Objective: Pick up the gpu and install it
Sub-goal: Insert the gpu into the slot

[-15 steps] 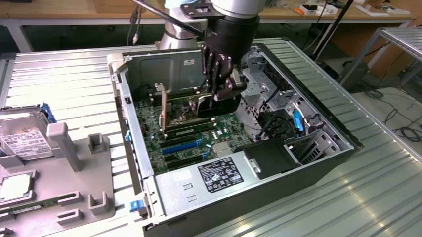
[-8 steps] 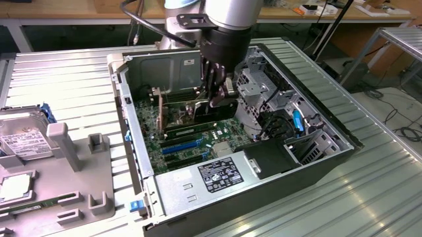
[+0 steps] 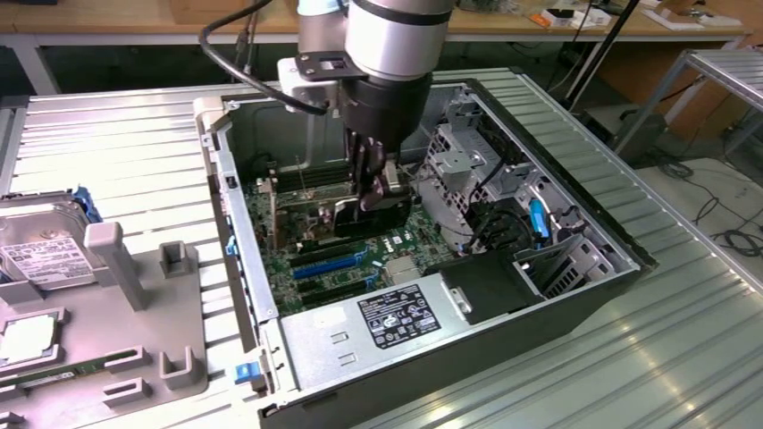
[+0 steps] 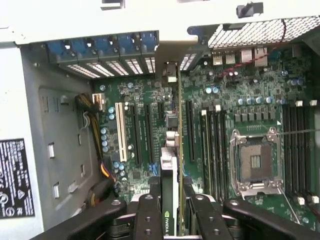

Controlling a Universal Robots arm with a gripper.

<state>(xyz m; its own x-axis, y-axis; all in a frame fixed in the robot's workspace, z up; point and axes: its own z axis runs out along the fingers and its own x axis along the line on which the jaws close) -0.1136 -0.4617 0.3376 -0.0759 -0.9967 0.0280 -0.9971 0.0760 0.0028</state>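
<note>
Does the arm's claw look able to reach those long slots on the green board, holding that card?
Probably yes. The case lies open, the gripper, shut on the gpu, hangs inside it over the motherboard, and nothing visible lies across the slots.

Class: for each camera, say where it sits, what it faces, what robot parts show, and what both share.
Exterior view: off the arm, looking down into the open computer case; arm and fingers show.
Wrist view: on the wrist, facing the motherboard past its own fingers.
Shared: the gpu gripped upright, and the motherboard.
</note>
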